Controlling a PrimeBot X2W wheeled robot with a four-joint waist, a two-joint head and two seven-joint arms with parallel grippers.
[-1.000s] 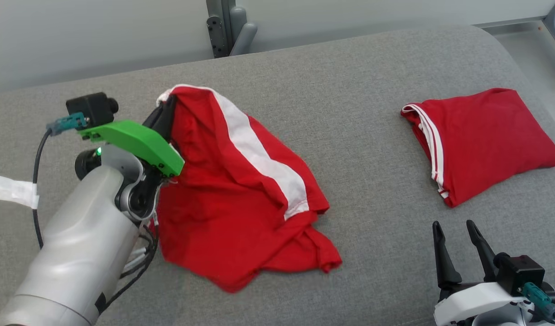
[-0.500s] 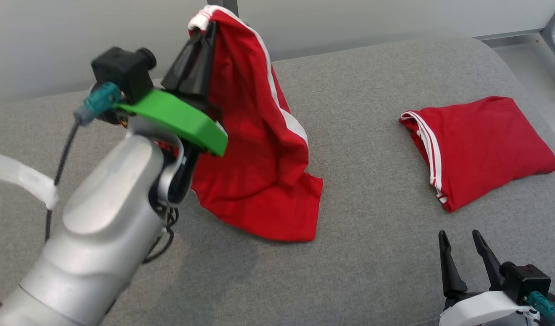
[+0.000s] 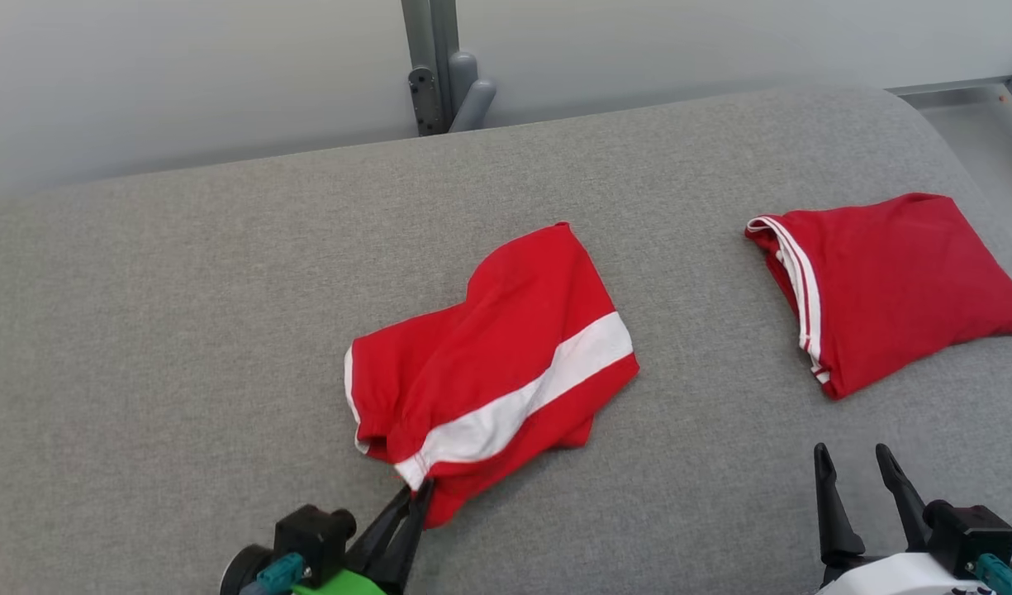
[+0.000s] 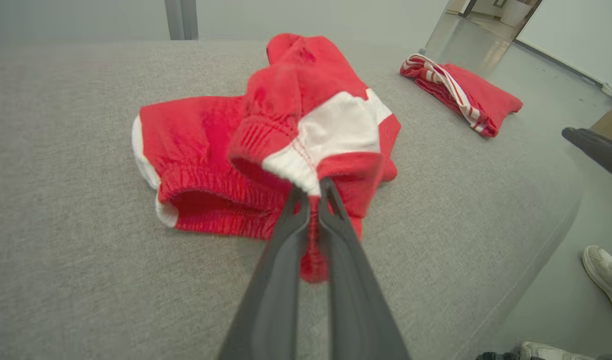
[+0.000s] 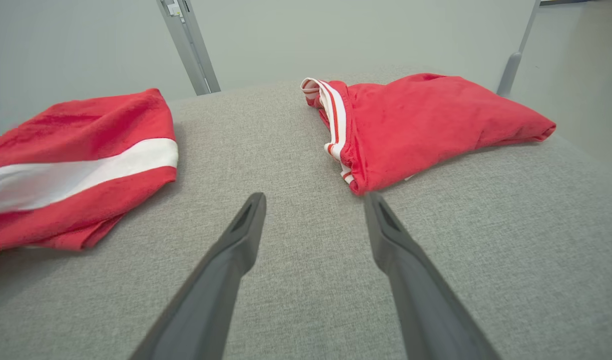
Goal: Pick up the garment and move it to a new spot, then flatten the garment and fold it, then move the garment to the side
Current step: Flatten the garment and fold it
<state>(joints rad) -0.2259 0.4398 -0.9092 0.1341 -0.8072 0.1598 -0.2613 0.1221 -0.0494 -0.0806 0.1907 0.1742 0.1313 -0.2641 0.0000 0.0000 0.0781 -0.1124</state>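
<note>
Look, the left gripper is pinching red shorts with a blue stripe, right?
No, the stripe is white, not blue; the left wrist view shows it. The left gripper does pinch the red shorts.

Red garment [image 3: 506,347], white stripe; grey surface [image 3: 183,314].

My left end effector [image 3: 416,494] is wearing a green shell [image 3: 334,588], my right end effector [image 3: 852,454] a white one; both are carrying black camera blocks [image 3: 314,529] with teal plugs [image 3: 281,570].
</note>
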